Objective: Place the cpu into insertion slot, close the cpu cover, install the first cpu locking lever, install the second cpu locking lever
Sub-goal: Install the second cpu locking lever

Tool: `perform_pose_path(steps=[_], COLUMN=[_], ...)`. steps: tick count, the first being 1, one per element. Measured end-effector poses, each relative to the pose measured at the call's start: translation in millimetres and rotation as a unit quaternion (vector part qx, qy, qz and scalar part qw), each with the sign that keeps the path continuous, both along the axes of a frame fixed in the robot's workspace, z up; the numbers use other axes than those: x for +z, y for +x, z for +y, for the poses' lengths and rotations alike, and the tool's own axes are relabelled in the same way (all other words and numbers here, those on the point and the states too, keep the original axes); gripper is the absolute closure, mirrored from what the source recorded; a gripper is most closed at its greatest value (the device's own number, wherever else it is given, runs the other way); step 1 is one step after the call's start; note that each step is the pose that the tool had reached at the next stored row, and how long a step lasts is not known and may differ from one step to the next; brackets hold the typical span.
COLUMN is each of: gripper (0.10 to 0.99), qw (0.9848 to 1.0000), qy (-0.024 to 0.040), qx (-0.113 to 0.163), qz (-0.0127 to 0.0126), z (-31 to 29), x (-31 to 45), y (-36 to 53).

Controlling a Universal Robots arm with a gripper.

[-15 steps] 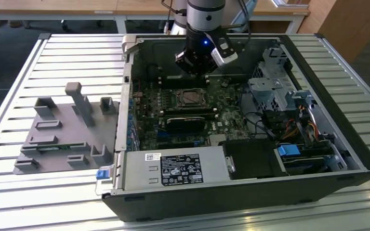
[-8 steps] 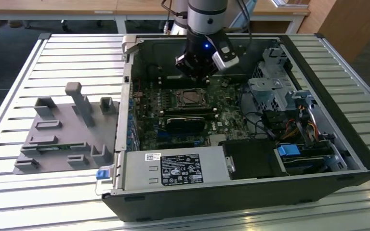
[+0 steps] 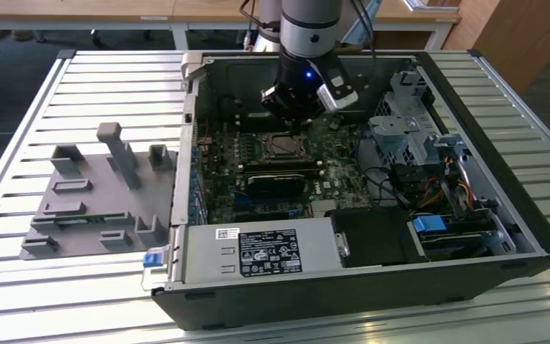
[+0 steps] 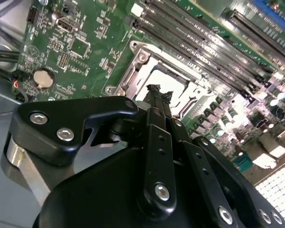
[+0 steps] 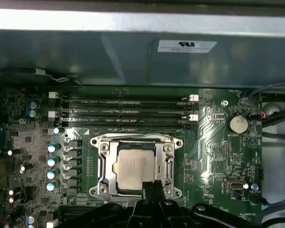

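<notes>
First wrist view: one cpu [image 5: 137,167] under one cpu cover [image 5: 167,164]; gripper [image 5: 153,186] fingers together, empty.

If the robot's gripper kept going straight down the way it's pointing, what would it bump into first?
Probably the cpu cover. In the first wrist view the gripper points at the cover's near edge, with the cpu showing through its window. Depth is hard to judge, so it might meet the chip's metal top instead.
</notes>
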State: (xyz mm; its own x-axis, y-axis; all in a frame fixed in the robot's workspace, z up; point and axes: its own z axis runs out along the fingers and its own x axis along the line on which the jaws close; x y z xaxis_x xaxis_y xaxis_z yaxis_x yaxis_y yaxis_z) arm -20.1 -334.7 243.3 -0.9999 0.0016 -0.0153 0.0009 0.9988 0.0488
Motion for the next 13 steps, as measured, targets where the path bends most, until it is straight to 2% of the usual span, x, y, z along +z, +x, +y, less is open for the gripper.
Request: perform_pose_path(steps=[5,6,9,13], gripper=[0.969,0.969,0.969,0.969], qw=[0.9995,0.9994,0.9992,0.9992], qy=[0.0303,0.0346,0.0402,0.0404], qx=[0.0,0.0,0.0,0.0], qz=[0.0,0.0,-0.0001,0.0], z=[-7.5,-9.0,-14.2,-19.6], x=[-0.6,-1.0,-2.4,-3.6], y=[0.0,0.0,0.0,0.0])
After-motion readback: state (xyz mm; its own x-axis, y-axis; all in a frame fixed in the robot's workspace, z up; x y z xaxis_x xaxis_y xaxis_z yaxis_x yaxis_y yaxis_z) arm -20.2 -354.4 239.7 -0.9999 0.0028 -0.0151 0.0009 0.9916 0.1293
